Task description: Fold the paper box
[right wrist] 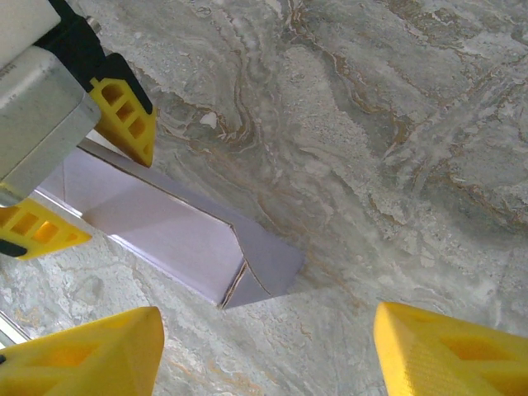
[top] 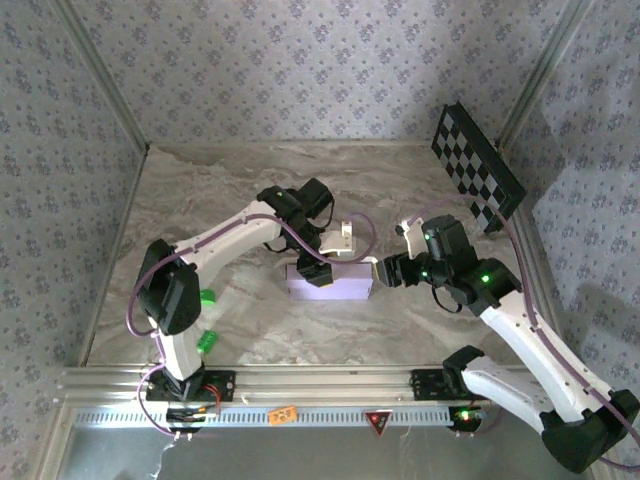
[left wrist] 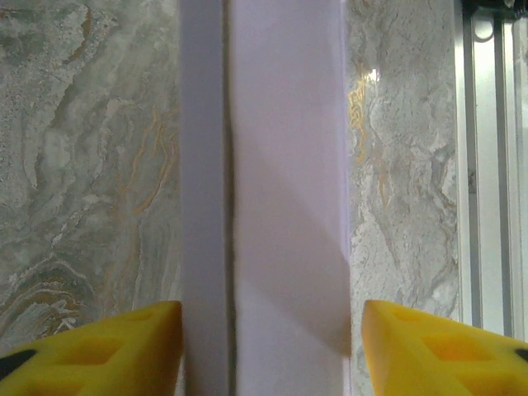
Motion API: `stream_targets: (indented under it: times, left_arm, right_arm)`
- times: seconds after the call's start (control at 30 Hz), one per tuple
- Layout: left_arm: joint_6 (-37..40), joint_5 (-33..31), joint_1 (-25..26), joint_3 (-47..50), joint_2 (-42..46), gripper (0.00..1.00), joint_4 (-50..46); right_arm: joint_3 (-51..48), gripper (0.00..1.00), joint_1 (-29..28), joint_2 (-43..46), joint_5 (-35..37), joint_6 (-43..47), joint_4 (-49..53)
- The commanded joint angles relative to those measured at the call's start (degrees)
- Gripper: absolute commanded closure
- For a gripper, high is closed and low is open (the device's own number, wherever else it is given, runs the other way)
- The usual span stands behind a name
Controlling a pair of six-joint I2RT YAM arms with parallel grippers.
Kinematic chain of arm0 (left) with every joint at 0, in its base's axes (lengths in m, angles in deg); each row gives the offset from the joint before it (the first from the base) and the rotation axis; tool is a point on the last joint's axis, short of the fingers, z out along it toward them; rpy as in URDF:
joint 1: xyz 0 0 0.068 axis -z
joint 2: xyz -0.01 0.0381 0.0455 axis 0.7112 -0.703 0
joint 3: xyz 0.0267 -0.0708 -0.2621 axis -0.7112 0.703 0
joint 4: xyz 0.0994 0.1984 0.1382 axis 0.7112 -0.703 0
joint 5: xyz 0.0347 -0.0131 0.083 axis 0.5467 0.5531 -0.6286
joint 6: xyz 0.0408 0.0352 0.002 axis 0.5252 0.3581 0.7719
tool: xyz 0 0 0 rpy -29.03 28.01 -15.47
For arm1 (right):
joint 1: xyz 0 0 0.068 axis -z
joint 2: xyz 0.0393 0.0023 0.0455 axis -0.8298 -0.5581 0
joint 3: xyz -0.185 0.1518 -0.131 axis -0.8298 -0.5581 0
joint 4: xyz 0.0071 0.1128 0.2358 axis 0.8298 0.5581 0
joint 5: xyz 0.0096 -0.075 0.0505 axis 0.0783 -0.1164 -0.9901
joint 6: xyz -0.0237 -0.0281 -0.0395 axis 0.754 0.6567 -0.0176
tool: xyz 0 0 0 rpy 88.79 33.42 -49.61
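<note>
The paper box [top: 330,281] lies folded on the marble table, a flat lavender block with its long side running left to right. My left gripper [top: 312,266] hangs over its middle. In the left wrist view the box [left wrist: 280,206] runs straight up between the yellow fingers; the left finger [left wrist: 124,342] touches its edge, while a thin strip of table separates the right one from it. My right gripper [top: 386,270] stands open just off the box's right end. In the right wrist view its fingers [right wrist: 91,355] straddle bare marble, with the box's tucked end [right wrist: 247,256] ahead.
A black-and-white checkerboard panel [top: 477,168] leans in the back right corner. Patterned walls enclose the table on three sides. An aluminium rail [top: 320,384] runs along the near edge and is also seen in the left wrist view [left wrist: 487,165].
</note>
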Motion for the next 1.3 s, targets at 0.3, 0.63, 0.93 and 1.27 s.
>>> stream_targets:
  times: [0.3, 0.63, 0.93, 1.27]
  left_arm:
    - [1.1, 0.0, -0.8, -1.9, -0.6, 0.59, -2.6]
    - [0.5, 0.1, -0.9, -1.6, -0.3, 0.62, -2.3]
    - [0.2, -0.5, -0.9, -1.7, -0.3, 0.63, -2.1]
    - [0.0, -1.1, -0.9, -1.7, -0.6, 0.64, -1.6]
  right_arm:
    - [2.7, 0.36, 0.1, -1.4, 1.1, -2.5, 2.2]
    - [4.3, 0.45, -2.0, -7.1, 1.0, -5.0, 1.5]
    - [5.6, 0.58, -2.7, -12.6, -1.3, -4.7, 0.2]
    - [3.8, 0.7, -4.2, -11.9, -2.3, -7.8, -0.9]
